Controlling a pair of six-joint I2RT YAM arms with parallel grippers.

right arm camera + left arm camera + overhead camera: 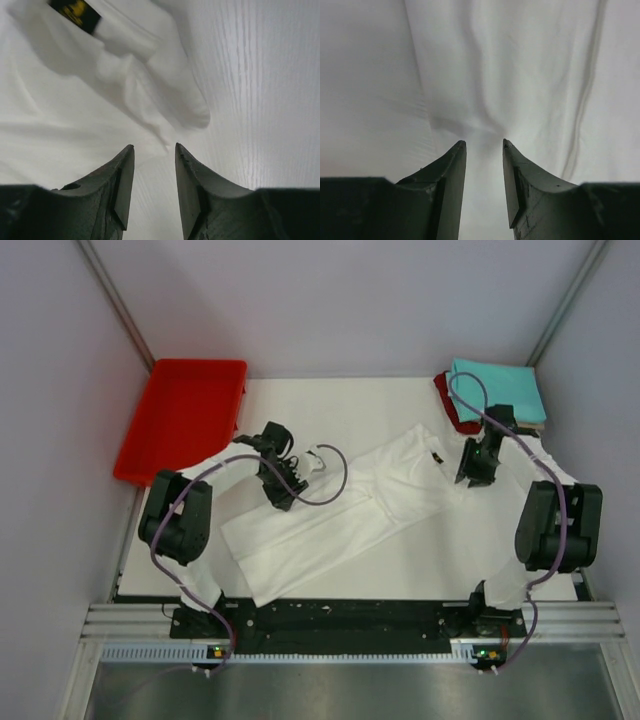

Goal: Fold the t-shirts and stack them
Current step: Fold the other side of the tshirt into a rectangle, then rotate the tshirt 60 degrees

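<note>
A white t-shirt point(345, 510) lies spread diagonally across the table, print side hidden, its small dark neck label point(436, 457) near the right. My left gripper point(281, 500) is open, low over the shirt's left part; white cloth point(485, 90) fills its view, with a pucker just ahead of the fingertips. My right gripper point(472, 478) is open just off the shirt's right edge; its view shows the collar area point(150, 75), the label point(75, 12) and bare table between the jaws. Folded teal point(497, 390) and dark red point(453, 405) shirts sit stacked at the back right.
A red plastic tray point(180, 418) stands at the back left, partly off the table. A small white camera mount sits on the left arm's wrist. Grey walls enclose the white table point(350, 400).
</note>
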